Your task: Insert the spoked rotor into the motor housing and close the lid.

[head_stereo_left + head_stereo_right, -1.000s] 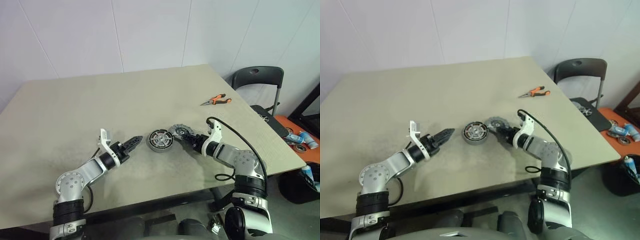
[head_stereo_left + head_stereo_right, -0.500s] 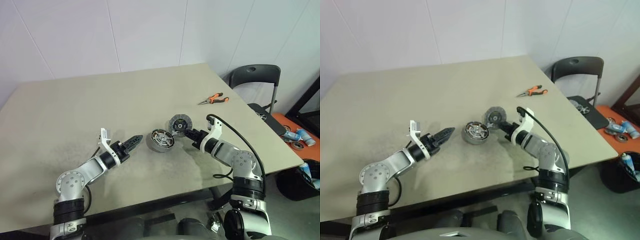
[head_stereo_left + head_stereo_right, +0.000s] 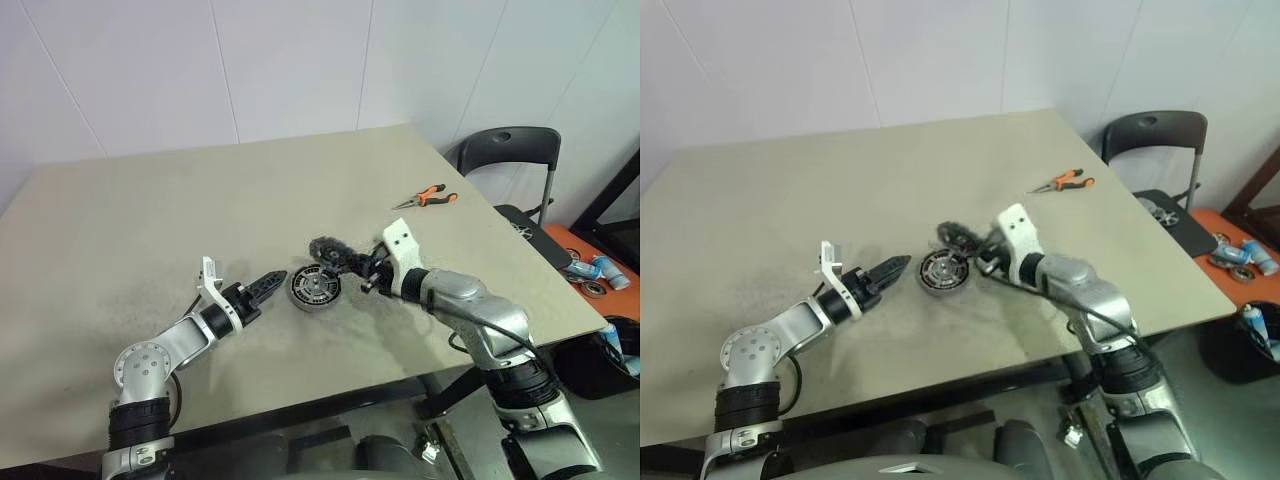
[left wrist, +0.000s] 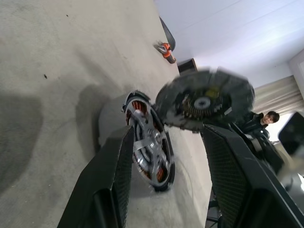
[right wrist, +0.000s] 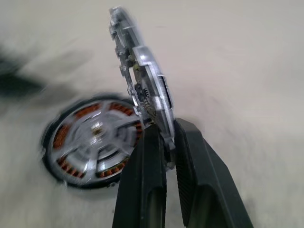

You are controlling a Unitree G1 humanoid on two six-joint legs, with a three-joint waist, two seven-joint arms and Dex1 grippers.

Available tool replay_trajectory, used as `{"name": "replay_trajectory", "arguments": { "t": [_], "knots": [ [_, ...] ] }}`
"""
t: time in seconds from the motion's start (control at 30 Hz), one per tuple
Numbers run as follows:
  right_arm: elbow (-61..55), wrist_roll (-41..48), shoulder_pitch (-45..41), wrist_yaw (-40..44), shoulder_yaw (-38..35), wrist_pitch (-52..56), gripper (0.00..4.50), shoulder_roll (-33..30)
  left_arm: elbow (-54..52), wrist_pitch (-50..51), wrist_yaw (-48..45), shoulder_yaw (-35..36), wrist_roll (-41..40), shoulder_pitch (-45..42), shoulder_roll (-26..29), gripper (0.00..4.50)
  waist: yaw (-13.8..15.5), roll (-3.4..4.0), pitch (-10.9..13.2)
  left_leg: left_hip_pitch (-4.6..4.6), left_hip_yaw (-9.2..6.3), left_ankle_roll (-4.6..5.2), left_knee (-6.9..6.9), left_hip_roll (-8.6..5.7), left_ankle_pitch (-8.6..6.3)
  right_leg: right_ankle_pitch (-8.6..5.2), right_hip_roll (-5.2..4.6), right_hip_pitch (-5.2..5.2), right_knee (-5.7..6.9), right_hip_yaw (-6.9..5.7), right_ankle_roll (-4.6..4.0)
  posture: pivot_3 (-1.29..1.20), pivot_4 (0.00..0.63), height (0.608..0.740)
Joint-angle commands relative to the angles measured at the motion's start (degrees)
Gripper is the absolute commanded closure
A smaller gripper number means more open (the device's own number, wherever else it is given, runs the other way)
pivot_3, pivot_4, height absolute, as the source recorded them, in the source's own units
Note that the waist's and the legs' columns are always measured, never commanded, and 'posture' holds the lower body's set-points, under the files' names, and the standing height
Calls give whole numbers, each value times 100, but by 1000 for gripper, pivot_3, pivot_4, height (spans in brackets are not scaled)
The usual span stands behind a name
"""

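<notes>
Since a second ago, lifted off the worktop (image 3: 150, 220): round grey ribbed metal lid (image 3: 330, 252), pinched edgewise in right gripper (image 3: 352, 262) fingers, hanging just above squat dark-grey motor housing (image 3: 314, 287). Silver spoked rotor (image 5: 92, 142) apparently already seated inside. Left gripper (image 3: 268, 283) fingers part-open, empty, just beside housing. Lid-closing step; next, needs levelling and centring over housing.

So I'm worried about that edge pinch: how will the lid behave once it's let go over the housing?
The lid looks like rigid metal, so it shouldn't flex. The right gripper holds it on edge by the rim, so it may pivot or slip. Released tilted over the motor housing, it would probably land askew or roll.
</notes>
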Motion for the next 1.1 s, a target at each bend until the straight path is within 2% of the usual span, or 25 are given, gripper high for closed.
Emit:
{"name": "replay_trajectory", "arguments": {
  "t": [0.03,0.2,0.37,0.57,0.73,0.9,1.03,1.07,1.1],
  "knots": [
    [-63,-531,-197,552,486,-886,4289,-186,-176,-36,8,4,-13,-41,5,2064,1,-1,1,0,0,0,1,0,0,0,0,1,0,0,0,0,0,740],
    [298,-1149,-366,786,651,-1698,4289,-298,-219,-31,7,52,-48,43,29,2064,9,-4,3,1,0,0,4,0,1,0,2,3,1,-3,0,0,0,740],
    [450,-1424,-381,684,611,-1815,4289,-42,-194,-62,-2,78,-39,64,41,2064,6,-5,3,2,0,0,7,0,1,1,2,5,4,-2,0,0,0,740],
    [496,-1444,-302,485,249,-1656,4289,214,-181,-93,-13,90,-31,73,39,2064,16,-5,3,3,-1,-1,10,0,1,1,0,5,8,-1,0,0,0,740],
    [579,-1128,-331,256,-326,-1074,4289,506,-150,-122,-44,72,-1,67,33,2064,24,-6,3,1,-1,-1,9,0,0,2,-2,2,9,1,-1,0,0,740],
    [589,-1293,-271,254,-246,-1204,4289,505,-102,-123,-63,58,17,12,42,2064,49,-6,3,1,-1,-1,10,-3,0,2,-6,-6,7,1,-1,0,0,740],
    [824,-1772,-122,196,78,-1936,4289,392,-61,-129,-75,59,31,-17,48,2064,49,-6,3,1,-1,-1,9,-3,0,2,-6,-2,8,1,-1,0,0,740],
    [891,-1848,-87,201,119,-2112,3733,380,-62,-130,-77,59,31,-14,46,2064,48,-6,3,1,-1,-1,10,-3,0,2,-5,-2,8,1,-1,0,0,740],
    [948,-1891,-42,247,161,-2289,3517,367,-62,-132,-78,61,33,-7,44,2064,43,-6,3,2,-1,-1,10,-3,0,2,-5,-2,8,1,-1,0,0,740]
  ]
}}
